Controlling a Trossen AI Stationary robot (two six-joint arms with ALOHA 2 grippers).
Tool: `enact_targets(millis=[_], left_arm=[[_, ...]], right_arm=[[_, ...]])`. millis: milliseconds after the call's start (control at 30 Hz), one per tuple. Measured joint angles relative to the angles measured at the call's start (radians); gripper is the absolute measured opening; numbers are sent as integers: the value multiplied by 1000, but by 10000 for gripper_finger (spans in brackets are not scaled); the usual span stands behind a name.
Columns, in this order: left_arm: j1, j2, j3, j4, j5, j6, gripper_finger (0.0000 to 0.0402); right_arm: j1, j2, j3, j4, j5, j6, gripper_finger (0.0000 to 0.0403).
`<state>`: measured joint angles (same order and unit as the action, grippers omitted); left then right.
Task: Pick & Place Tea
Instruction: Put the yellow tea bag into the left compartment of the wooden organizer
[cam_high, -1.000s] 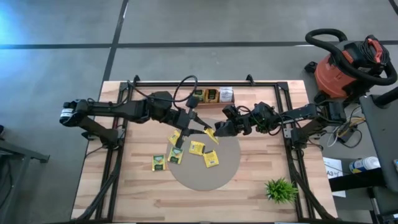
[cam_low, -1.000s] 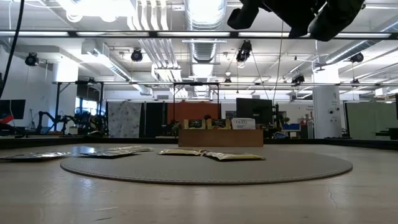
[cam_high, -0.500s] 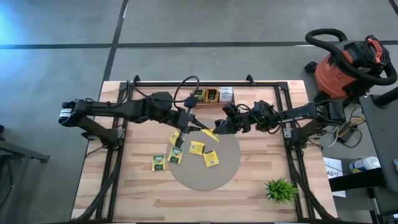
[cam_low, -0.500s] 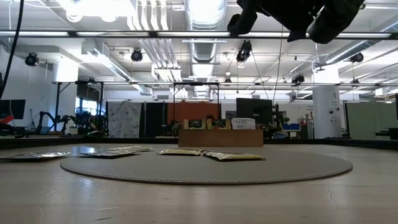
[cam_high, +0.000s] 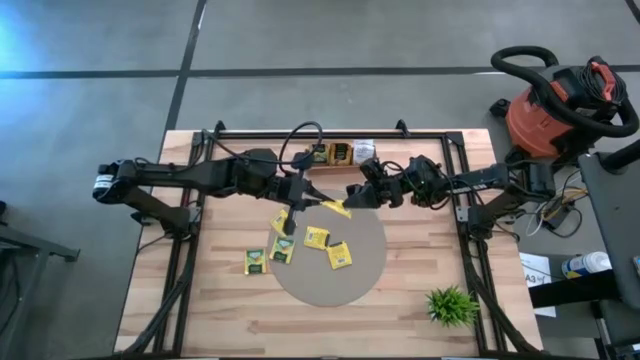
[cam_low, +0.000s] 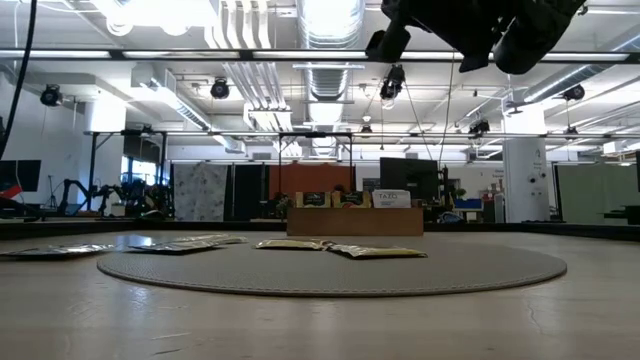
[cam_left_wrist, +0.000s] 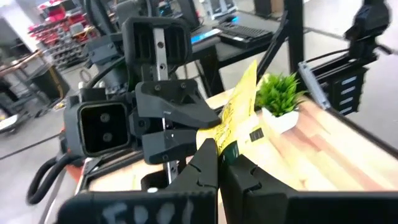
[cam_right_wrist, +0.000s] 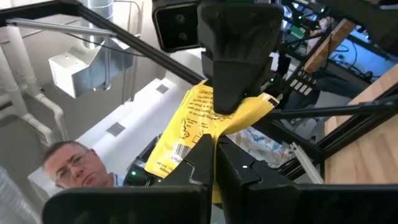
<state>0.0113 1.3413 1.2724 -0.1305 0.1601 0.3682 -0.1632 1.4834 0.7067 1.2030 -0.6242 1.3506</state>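
Mid-air handover above the wooden counter (cam_high: 420, 270): the left tool (cam_left_wrist: 219, 163) and right tool (cam_right_wrist: 214, 152) both pinch one flat yellow paper tea packet (cam_high: 336, 208) by opposite edges, apparently so neither lets go before the other's grip is secure.

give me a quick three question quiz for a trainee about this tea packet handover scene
1. True or false: both pincers are shut on the same yellow tea packet.
2. Where is that packet? A) flat on the round mat B) held in the air between the left pincer and the right pincer C) in the wooden tray
3. Fill in: the small green plant stands near the table corner on the ____ arm's side.

Key: 1. True. 2. B. 3. right.
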Motion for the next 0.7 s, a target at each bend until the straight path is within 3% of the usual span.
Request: enact_targets(millis=[433, 700], left_arm=[[11, -39, 0, -92, -133, -3, 0], [11, -39, 0, -96, -135, -25, 0]], right_arm=[[-87, -2, -2, 5, 4, 40, 9], [-80, 2, -2, 5, 18, -91, 9]])
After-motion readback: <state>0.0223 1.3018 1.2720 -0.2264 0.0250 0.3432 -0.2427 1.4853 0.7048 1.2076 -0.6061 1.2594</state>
